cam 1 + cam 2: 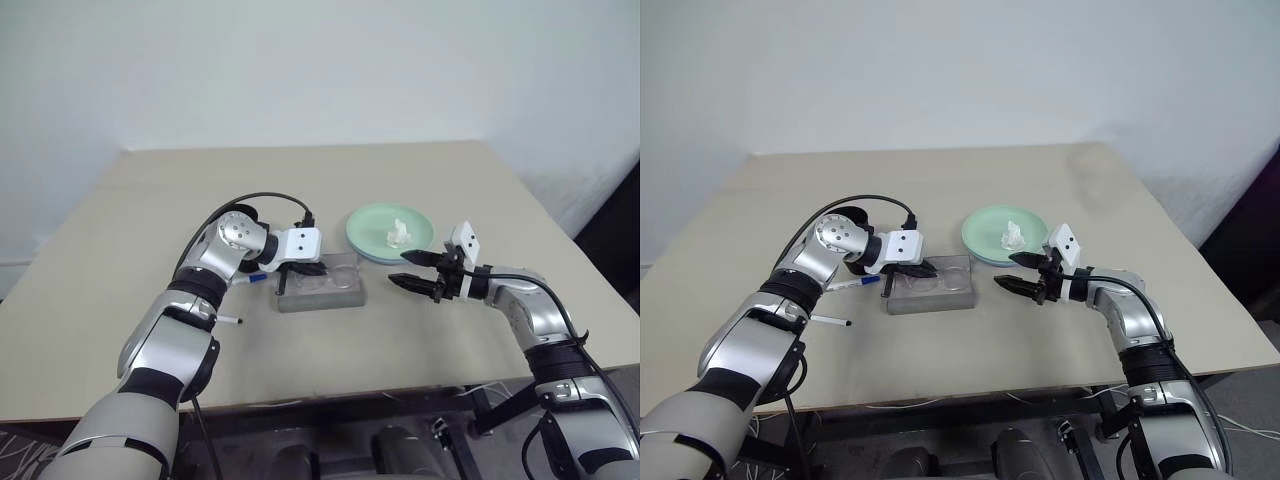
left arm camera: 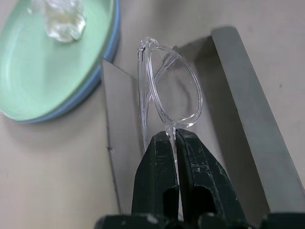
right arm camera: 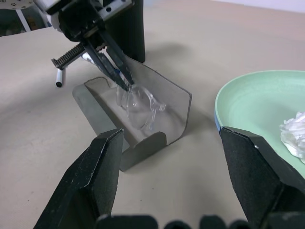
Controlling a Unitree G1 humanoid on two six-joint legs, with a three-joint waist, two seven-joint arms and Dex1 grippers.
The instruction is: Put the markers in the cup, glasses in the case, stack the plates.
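My left gripper (image 2: 172, 138) is shut on the clear-framed glasses (image 2: 176, 95), holding them by the bridge inside the open grey case (image 1: 320, 298). To the right of the case my right gripper (image 1: 400, 270) hangs open and empty, its fingers pointing at the case. The mint green plate (image 1: 375, 225) lies on the light blue plate (image 2: 95, 88) just behind it. A blue-capped marker (image 1: 252, 280) and a black-tipped marker (image 1: 228, 320) lie on the table left of the case. The black cup (image 3: 133, 33) stands behind my left gripper, mostly hidden by the arm.
A small white lumpy object (image 1: 398, 234) rests on the green plate. The beige table (image 1: 300, 180) stretches wide behind the objects. Its front edge (image 1: 350, 398) runs just below both forearms.
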